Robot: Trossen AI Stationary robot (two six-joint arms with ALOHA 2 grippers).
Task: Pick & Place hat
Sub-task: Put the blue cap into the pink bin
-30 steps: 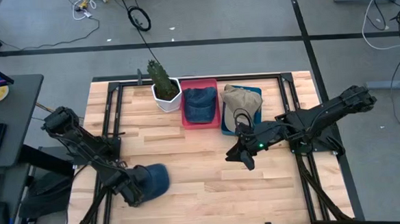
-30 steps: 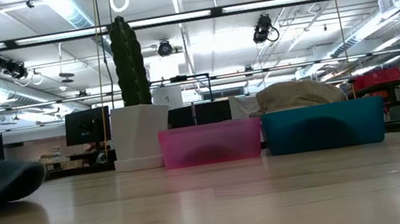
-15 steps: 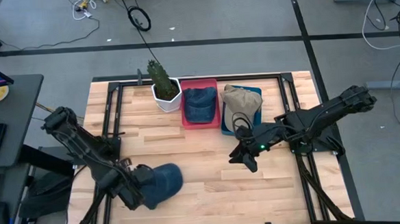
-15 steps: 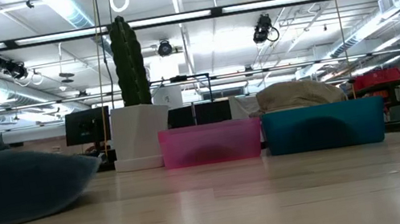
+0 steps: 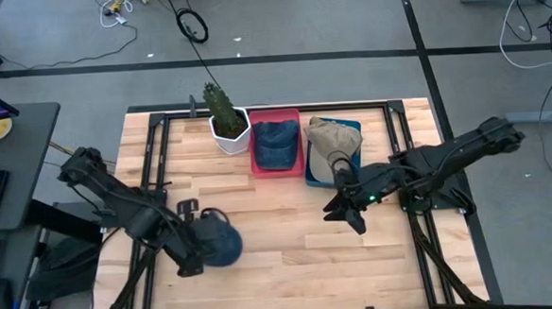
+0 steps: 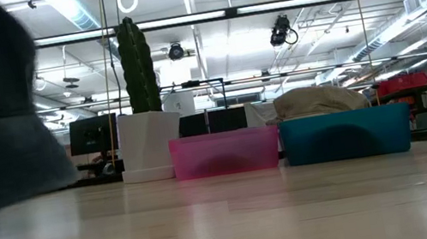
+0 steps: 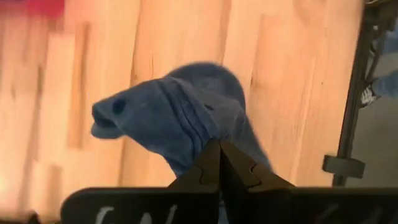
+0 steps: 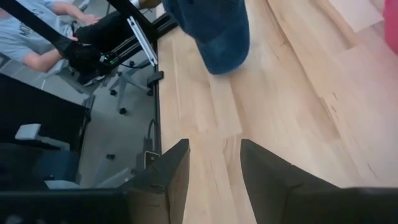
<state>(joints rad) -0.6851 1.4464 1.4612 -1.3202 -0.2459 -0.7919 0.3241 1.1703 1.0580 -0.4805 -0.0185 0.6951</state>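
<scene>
Blue hat [image 5: 214, 239]: a dark blue fabric cap, near the front-left corner of the wooden worktop [image 5: 280, 225], gripped at one edge and hanging bunched; in the low view it fills the left side close to the camera, and whether it touches the wood I cannot tell.
Left gripper [image 7: 219, 163]: above the front-left part of the worktop, fingers pressed together on a fold of the blue hat.
Right gripper [image 5: 352, 212]: over the right half of the worktop, just in front of the teal bin [image 5: 333, 161]; fingers [image 8: 266, 171] parted, with bare wood between them, holding nothing.
Pink bin [image 5: 276, 145]: at the middle of the back edge, with another dark blue hat [image 5: 275, 142] inside.
Teal bin: just beside the pink bin towards the right, holding a tan hat [image 5: 334, 137].
Cactus [image 5: 221, 105]: in a white pot [image 5: 229, 133], at the back edge, beside the pink bin towards the left.
</scene>
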